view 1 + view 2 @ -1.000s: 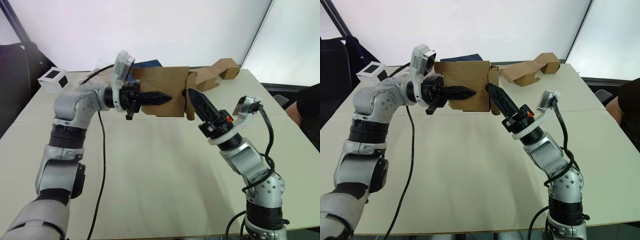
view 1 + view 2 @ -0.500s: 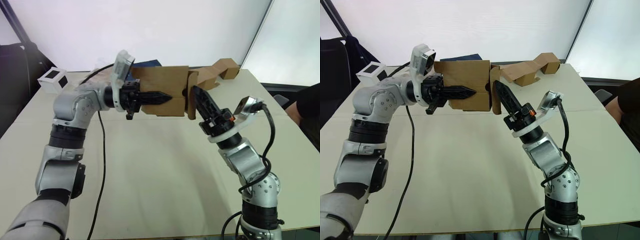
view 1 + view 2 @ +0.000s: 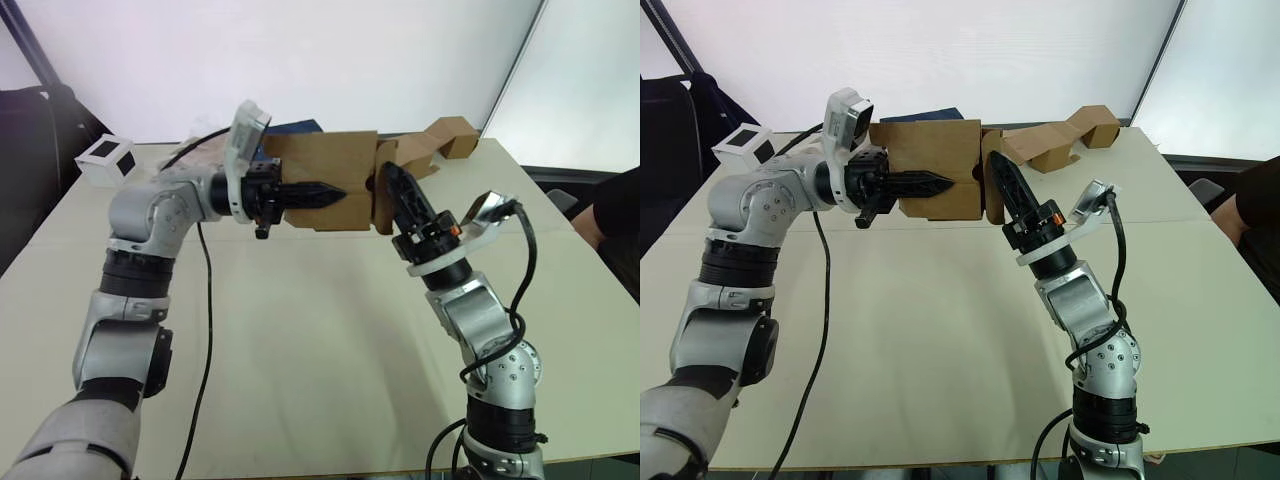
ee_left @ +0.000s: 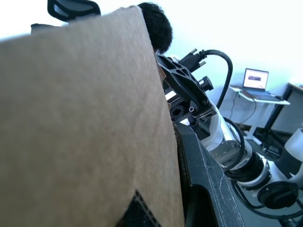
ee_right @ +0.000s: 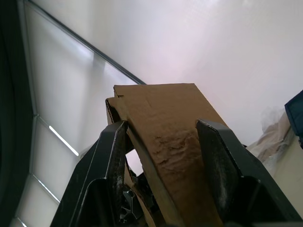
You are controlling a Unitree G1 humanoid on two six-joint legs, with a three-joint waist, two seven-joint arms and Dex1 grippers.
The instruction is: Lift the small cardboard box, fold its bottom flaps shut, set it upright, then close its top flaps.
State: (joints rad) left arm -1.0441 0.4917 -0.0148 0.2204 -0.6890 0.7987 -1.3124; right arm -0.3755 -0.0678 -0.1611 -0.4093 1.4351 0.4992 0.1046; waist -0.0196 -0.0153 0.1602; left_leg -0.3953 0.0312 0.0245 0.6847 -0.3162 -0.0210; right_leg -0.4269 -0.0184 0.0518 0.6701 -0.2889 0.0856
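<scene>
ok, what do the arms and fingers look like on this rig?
Both arms have silver-grey shells with black joint bands. The left gripper and right gripper each carry two black tapered fingers. An orange mark sits by the right wrist's white ring. Grey wrist cameras, black cables looping off both arms.

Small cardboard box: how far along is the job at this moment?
Lifting looks done: the left gripper holds the small cardboard box above the table. In hand: the right gripper straddles an end flap. Left: finishing the bottom flaps, standing it upright, closing the top.

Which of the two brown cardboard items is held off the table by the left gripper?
The small cardboard box, held by the left gripper alone; the longer cardboard piece lies on the table behind.
</scene>
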